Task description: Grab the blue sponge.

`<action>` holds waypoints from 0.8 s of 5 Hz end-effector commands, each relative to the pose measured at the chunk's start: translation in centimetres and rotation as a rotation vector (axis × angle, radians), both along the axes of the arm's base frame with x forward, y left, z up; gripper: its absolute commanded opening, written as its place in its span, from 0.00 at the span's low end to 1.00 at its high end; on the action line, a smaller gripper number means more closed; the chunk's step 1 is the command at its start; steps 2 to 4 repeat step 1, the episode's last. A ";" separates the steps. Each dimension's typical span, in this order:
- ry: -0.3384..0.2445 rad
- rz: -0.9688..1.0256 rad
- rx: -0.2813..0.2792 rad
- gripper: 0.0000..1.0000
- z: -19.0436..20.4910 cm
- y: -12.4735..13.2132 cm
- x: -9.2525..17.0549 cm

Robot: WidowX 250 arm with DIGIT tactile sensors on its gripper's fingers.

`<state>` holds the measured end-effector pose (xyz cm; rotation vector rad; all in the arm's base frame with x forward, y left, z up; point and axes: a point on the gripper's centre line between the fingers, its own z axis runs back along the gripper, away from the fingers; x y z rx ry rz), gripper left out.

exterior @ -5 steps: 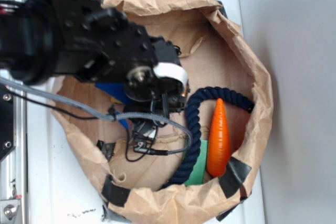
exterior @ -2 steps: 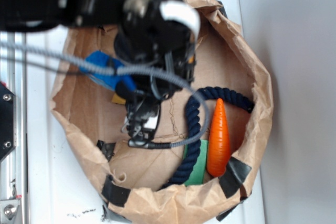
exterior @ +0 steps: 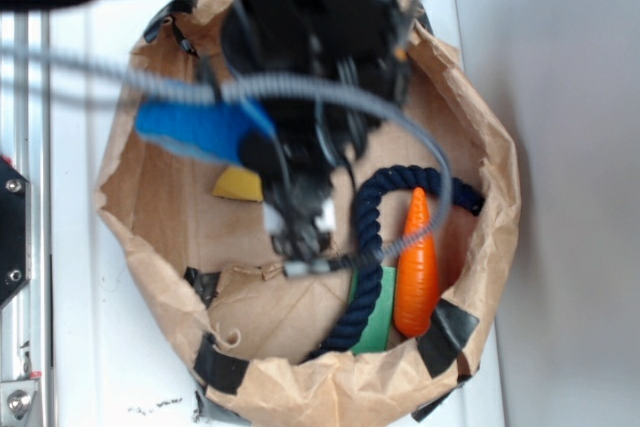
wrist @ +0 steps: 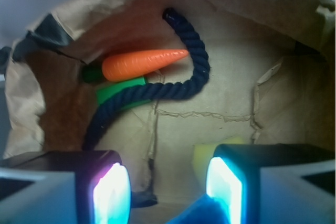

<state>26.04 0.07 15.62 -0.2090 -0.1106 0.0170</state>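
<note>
The blue sponge [exterior: 190, 132] hangs above the left part of the brown paper bag [exterior: 480, 147], its right end caught at my gripper [exterior: 252, 152]. The black arm above hides the fingers in the exterior view. In the wrist view my gripper [wrist: 168, 192] shows two lit pads [wrist: 111, 195] at the bottom. A corner of the blue sponge [wrist: 197, 212] sits between them against the right pad, with a gap to the left pad. The gripper is shut on the sponge.
Inside the bag lie a yellow sponge [exterior: 238, 184], a dark blue rope [exterior: 372, 237], an orange carrot [exterior: 417, 267] and a flat green piece [exterior: 378, 322]. The bag's crumpled walls ring the space. A white surface [exterior: 80, 347] lies under the bag.
The arm has moved up and back in the frame. The blue sponge has risen with it and moved left, looking larger. The yellow sponge that lay under it now shows.
</note>
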 end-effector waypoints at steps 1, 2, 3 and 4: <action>-0.113 0.060 0.166 0.72 2.0 -2.0 1.0; -0.113 0.060 0.166 0.72 2.0 -2.0 1.0; -0.113 0.060 0.166 0.72 2.0 -2.0 1.0; -0.113 0.060 0.166 0.72 2.0 -2.0 1.0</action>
